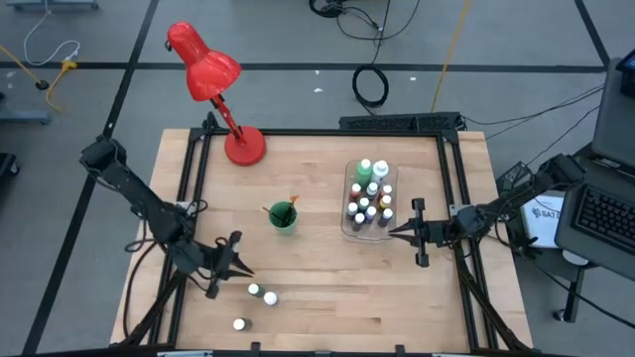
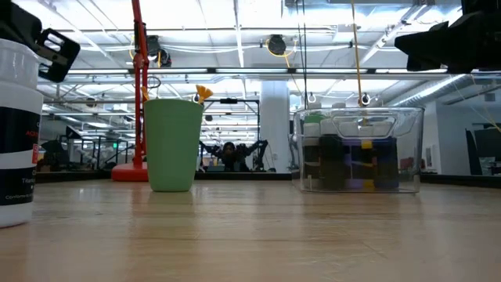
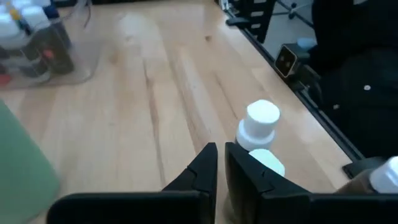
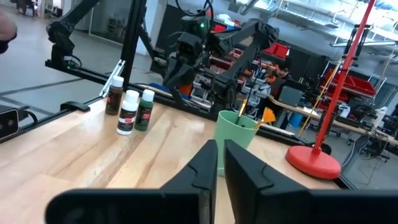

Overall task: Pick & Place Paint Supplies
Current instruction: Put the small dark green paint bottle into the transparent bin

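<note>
1. Leftmost, the left end effector [image 1: 236, 260] hovers near the desk's [image 1: 317, 297] front-left corner, clenched on nothing.
2. Just beside it, three loose paint bottles [image 1: 256, 292] stand near the front edge. The wrist view shows two white caps right past the fingertips, so a careless swing could tip them and send them rolling off the front edge.
3. Centrally, the green cup [image 1: 283, 216] holds the paintbrushes [image 1: 288, 205].
4. Toward the right edge, the clear tray [image 1: 349, 230] is crowded with bottles; another dropped in might jam or topple its neighbours.
5. Rightmost, the right end effector [image 1: 409, 231] sits just beside the tray, fingers shut and empty; a sideways move could shove the tray.
</note>
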